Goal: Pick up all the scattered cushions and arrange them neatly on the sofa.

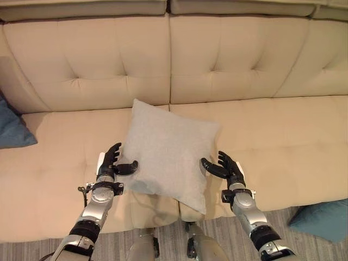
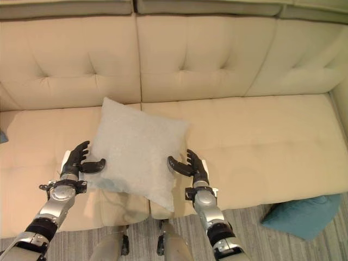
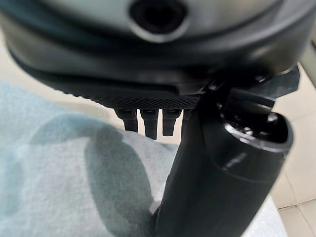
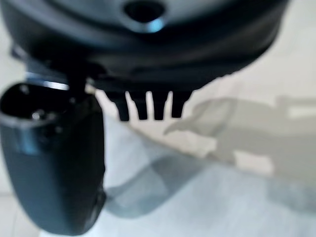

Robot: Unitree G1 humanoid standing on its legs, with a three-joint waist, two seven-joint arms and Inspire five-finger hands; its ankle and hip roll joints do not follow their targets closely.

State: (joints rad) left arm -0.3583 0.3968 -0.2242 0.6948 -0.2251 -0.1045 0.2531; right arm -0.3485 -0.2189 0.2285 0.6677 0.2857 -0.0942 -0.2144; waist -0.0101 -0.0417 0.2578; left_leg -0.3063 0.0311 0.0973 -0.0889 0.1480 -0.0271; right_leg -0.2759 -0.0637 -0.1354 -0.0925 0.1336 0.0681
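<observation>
Grey cushion (image 1: 166, 152) on sofa (image 1: 272, 136) seat, diamond-set | between left robot hand (image 1: 113, 163) and right robot hand (image 1: 225, 168) | both hands spread apart, thumbs touching cushion edges, equally near.

Grey cushion (image 1: 166, 155) lies tilted across the seam of the sofa (image 1: 283, 136), one corner hanging past the front edge. It sits between your left hand (image 1: 111, 163) and right hand (image 1: 227, 168), fingers spread, thumbs pointing inward at its sides. You have bare seat to the right of the right hand, all the way along. Bare seat also left of the left hand, until the blue cushion (image 1: 12, 130) at the far left end. Another blue cushion (image 2: 304, 215) lies on the floor (image 2: 255, 239), lower right, beside the sofa front.
</observation>
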